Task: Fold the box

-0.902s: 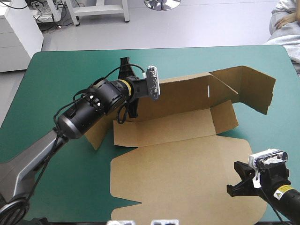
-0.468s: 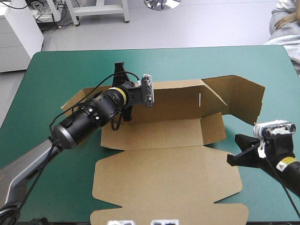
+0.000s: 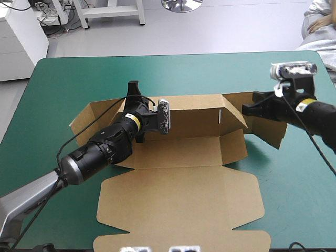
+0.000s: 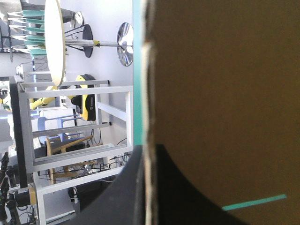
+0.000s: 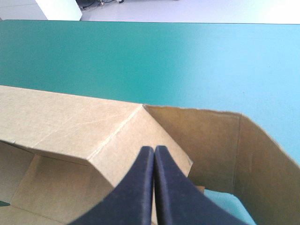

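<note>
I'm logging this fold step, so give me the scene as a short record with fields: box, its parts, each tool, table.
box: brown board, partly folded, open
far wall: raised
lid: flat on the cover, toward the near edge
right end flap: raised, angled outward, not tucked
left tool: shut on the far wall's top edge
right tool: shut, empty, at the box's far right corner; contact unclear
table: teal-green cover

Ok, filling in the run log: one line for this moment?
task: fold box | left gripper: shut on rear wall | right gripper: shut, at right rear corner | lid: flat
</note>
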`<state>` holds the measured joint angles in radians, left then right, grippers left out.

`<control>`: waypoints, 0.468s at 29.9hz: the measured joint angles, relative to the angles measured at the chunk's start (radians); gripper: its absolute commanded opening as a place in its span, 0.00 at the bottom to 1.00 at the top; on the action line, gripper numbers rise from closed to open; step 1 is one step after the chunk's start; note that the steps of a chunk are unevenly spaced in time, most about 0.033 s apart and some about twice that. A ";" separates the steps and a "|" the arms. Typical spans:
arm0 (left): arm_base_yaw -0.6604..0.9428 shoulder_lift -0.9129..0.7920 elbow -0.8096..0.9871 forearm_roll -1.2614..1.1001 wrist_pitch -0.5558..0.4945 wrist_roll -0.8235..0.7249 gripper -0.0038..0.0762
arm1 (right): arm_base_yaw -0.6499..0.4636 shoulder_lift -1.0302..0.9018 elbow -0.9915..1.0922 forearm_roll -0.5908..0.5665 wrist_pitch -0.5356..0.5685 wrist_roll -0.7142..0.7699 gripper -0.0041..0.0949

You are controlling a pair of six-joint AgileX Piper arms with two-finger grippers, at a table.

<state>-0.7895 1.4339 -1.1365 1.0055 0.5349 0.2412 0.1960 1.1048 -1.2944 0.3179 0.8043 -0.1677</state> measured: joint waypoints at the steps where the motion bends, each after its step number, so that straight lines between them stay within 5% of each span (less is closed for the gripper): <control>1: -0.003 -0.001 0.003 0.021 0.002 -0.024 0.04 | 0.000 0.044 -0.036 0.000 0.021 -0.005 0.02; 14: -0.005 -0.001 0.009 0.125 0.014 -0.121 0.04 | 0.000 0.601 -0.663 -0.087 0.379 0.057 0.02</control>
<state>-0.7948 1.4331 -1.1278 1.1301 0.5489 0.1201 0.1960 1.7060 -1.9576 0.2312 1.1834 -0.1108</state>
